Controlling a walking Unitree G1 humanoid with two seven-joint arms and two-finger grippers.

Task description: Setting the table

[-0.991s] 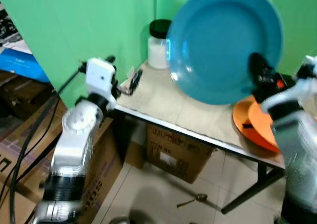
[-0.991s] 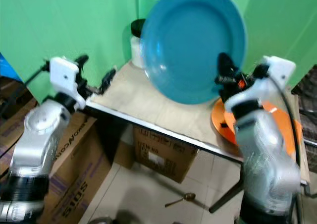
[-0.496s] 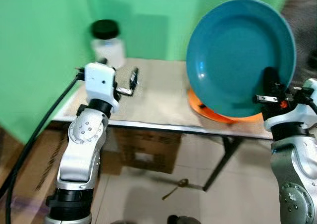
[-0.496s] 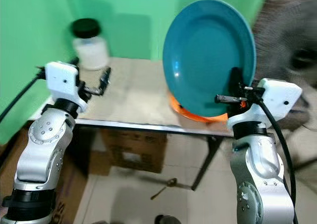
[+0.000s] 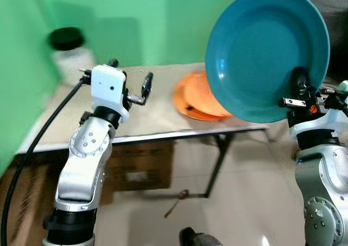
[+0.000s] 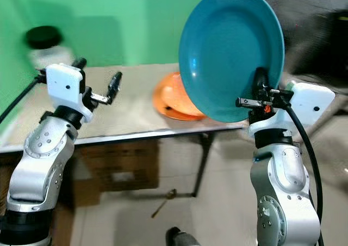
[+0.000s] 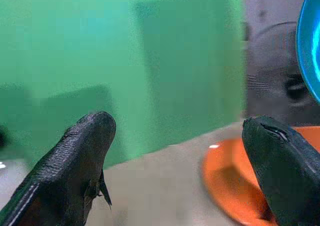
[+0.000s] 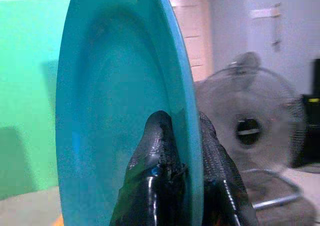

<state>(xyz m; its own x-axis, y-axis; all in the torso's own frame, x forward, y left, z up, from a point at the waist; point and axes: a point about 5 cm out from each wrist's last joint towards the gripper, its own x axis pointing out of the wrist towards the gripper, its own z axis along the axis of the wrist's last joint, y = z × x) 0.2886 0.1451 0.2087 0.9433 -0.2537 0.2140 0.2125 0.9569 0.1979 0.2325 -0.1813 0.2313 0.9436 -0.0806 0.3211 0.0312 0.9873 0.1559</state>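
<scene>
At the robot's right side, a large teal plate [image 5: 267, 53] is held upright in the air, glossy, round, with a shallow raised rim and its concave face turned toward the robot's left. Its lower edge is pinched by the right gripper [image 8: 179, 151], one black finger on each face (the wrist view confirms both fingers pressed against the rim). The plate stands above and forward of that gripper, clear of the table [image 5: 136, 121]. Two orange plates [image 5: 196, 99] lie stacked on the tabletop near its edge, partly behind the teal plate. The left gripper [image 7: 177, 151] hangs over the table with fingers spread apart, holding nothing. A black-lidded jar [image 6: 46, 47] stands at the far left corner. A spoon [image 5: 175, 201] lies on the floor under the table.
</scene>
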